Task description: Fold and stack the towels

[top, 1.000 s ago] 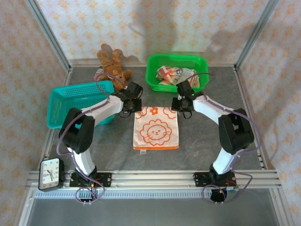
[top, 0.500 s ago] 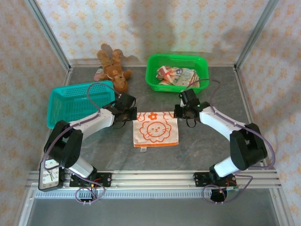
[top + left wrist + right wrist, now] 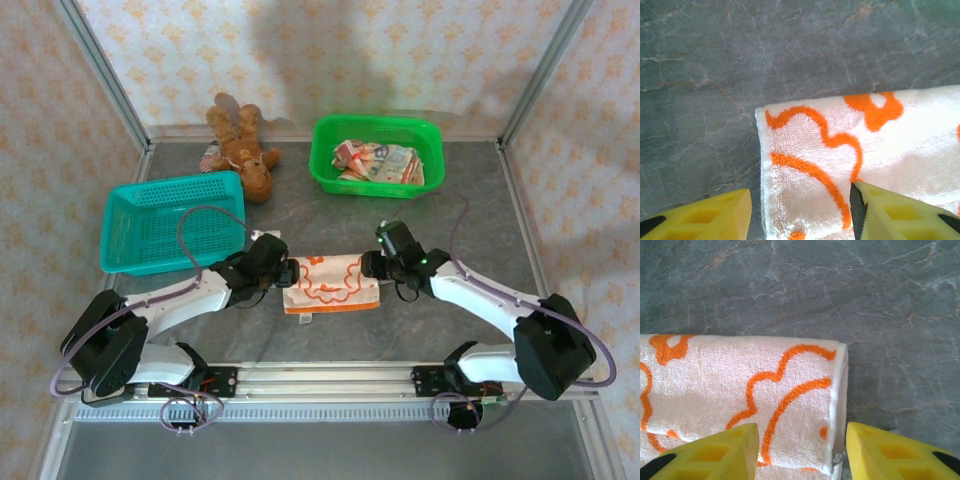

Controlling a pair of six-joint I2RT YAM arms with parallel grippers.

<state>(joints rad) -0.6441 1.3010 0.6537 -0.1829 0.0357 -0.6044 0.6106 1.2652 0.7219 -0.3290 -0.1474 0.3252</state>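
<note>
- Between the spread fingers of my left gripper lies the left end of the white-and-orange towel. The jaws are wide apart and clamp nothing, and the outer finger is over bare grey table.
- Over on the right gripper it's the mirror image: jaws wide, nothing held, with the towel's right end between the fingers and its doubled edge just ahead of the tips.
- Why this way? I'd say one gripper per end keeps the fold square, and the open jaws read to me as the top layer being laid down.
- Count so far: one towel on the table, doubled over, lying between the two grippers.
- Beyond the right gripper there's one green basket holding a bunched heap of more towels, too tangled to count.
- Beyond the left gripper I see one teal basket and one brown teddy bear, which isn't part of the job.
- My read: first fold made, stacking not yet begun.
</note>
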